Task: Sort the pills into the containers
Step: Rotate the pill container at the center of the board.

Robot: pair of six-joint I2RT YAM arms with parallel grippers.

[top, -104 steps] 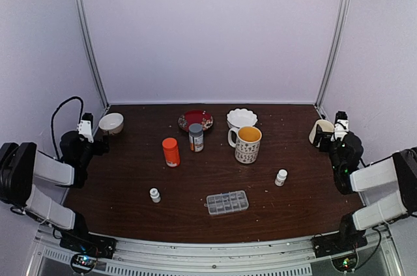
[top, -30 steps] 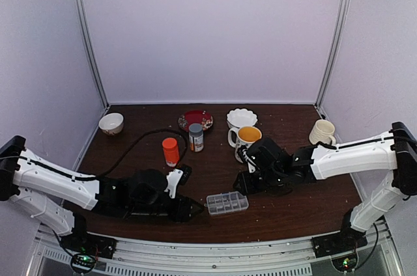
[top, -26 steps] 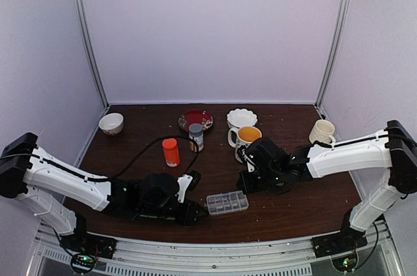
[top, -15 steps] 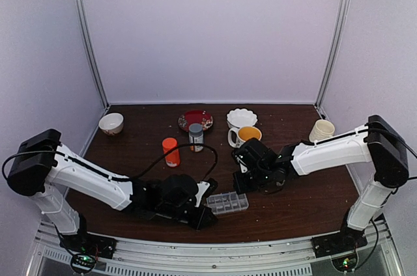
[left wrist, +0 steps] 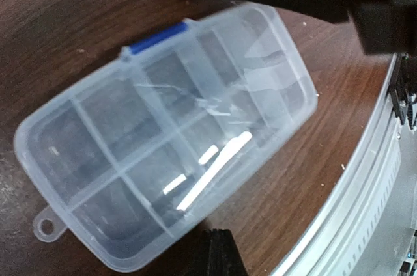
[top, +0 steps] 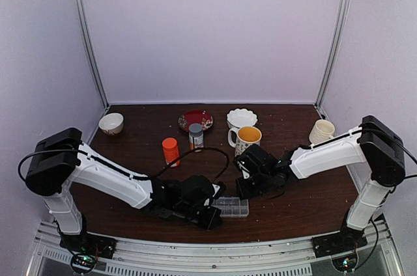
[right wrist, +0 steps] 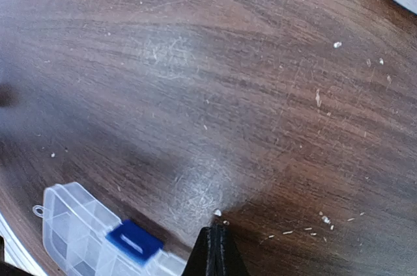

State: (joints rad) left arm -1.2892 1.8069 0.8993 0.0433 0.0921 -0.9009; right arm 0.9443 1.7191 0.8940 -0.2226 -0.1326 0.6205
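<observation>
The clear pill box [top: 232,207] lies lid-shut near the table's front edge, and its blue latch [left wrist: 156,38] faces away from me. Its containers [left wrist: 130,126] look empty through the lid. My left gripper [top: 212,218] is shut with nothing in it, its tip [left wrist: 218,253] just off the box's near long side. My right gripper [top: 242,189] is also shut and empty, and it rests on the wood behind the box [right wrist: 78,234]. Tiny pale specks [right wrist: 217,212] lie at its tip [right wrist: 215,247]; I cannot tell whether they are pills.
Behind the box stand an orange bottle [top: 171,151], a grey-capped bottle [top: 195,137] and a patterned mug [top: 248,139]. Farther back are a red plate [top: 195,120] and a white bowl [top: 242,118]. A small bowl [top: 111,122] is far left, a cream cup [top: 321,131] far right. The metal rail [left wrist: 365,211] runs along the front edge.
Both arms have closed in on the pill box from either side and both grippers have shut. The box has turned a little and slid slightly toward the front edge.
</observation>
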